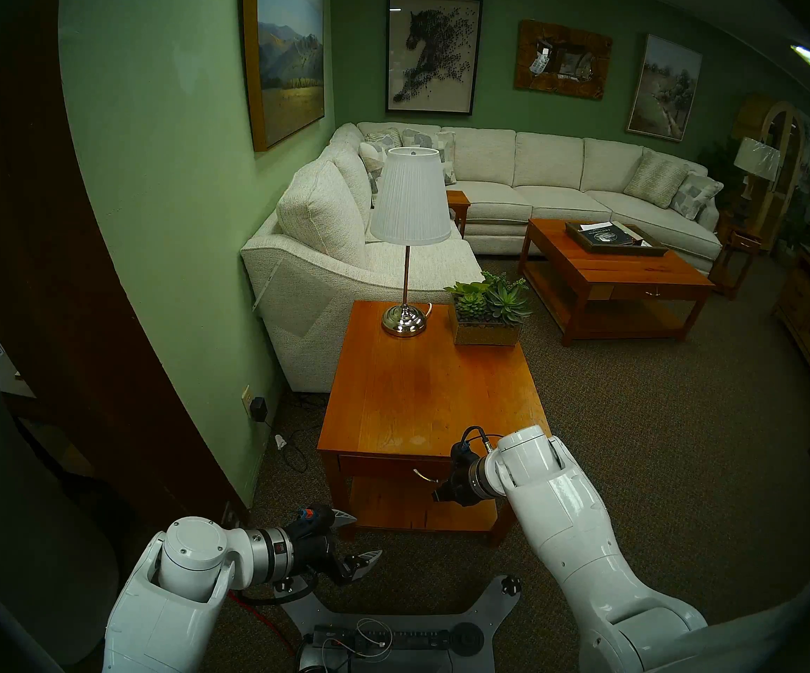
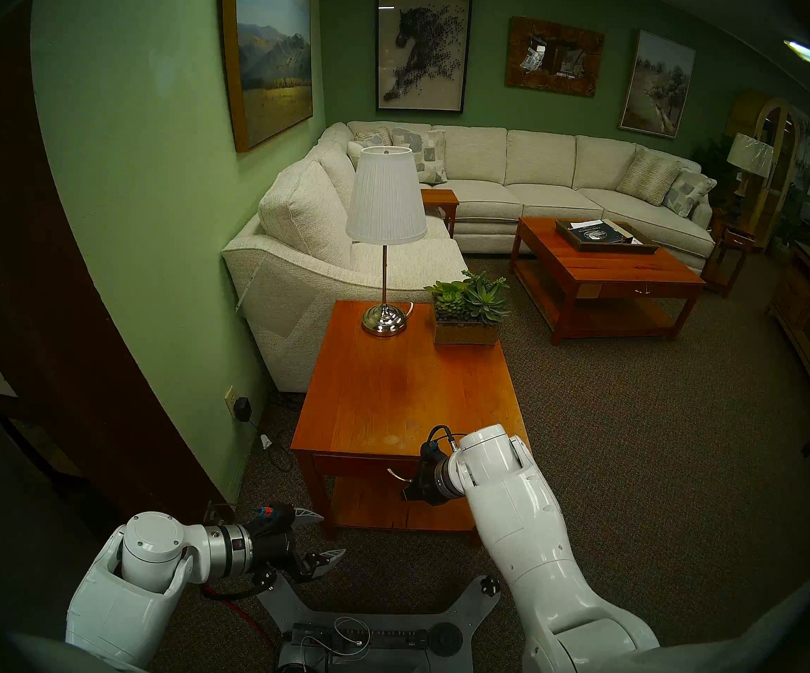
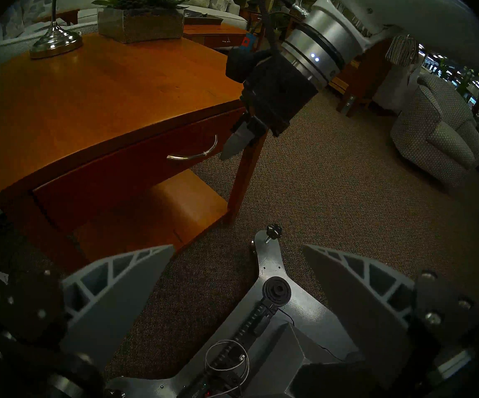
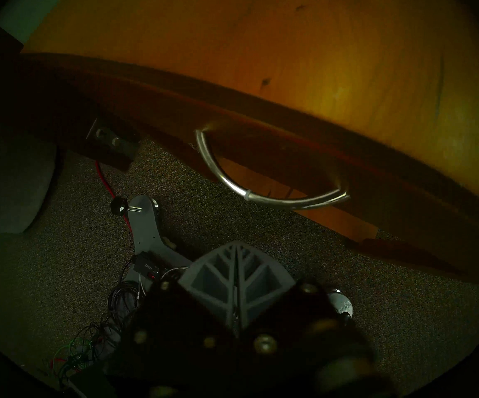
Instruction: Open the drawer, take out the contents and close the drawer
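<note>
White glossy arms (image 1: pixel 563 521) end in silver wrist rings, black housings, grey ribbed tool fingers (image 3: pixel 135 276); a blue-orange connector, seemingly, at twelve o'clock.

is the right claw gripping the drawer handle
No, the right claw is shut on nothing, just beside the handle of the closed drawer.

Side table (image 1: pixel 422 390): lamp (image 1: pixel 405 249) rear left on top, planter (image 1: pixel 488 317) rear right; drawer (image 3: pixel 123 170) under top, handle (image 3: pixel 193 156) front centre; sofa (image 1: pixel 344 230) behind table.
</note>
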